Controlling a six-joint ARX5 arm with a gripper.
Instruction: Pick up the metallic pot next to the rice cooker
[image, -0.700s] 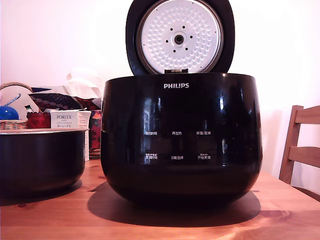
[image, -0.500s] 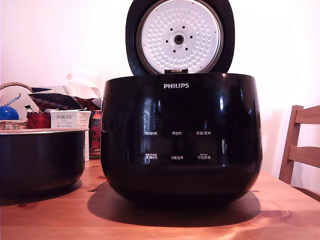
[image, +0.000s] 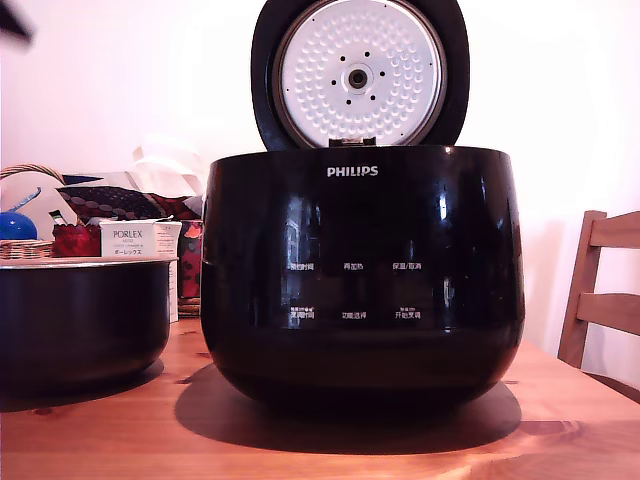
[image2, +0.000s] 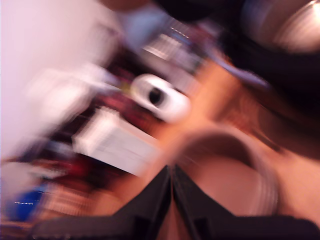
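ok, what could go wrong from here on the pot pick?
Wrist view is motion-blurred, so aligning on the metallic pot may be off. Gripper fingers look closed together; they would likely need opening before taking the rim. Rice cooker stands close beside the pot with its lid up: collision risk.

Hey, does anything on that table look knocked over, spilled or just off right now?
Nothing stands out. The rice cooker sits upright on the wooden table with its lid raised, and the metallic pot stands level beside it at the exterior view's left. No spill shows. The wrist view is heavily blurred.
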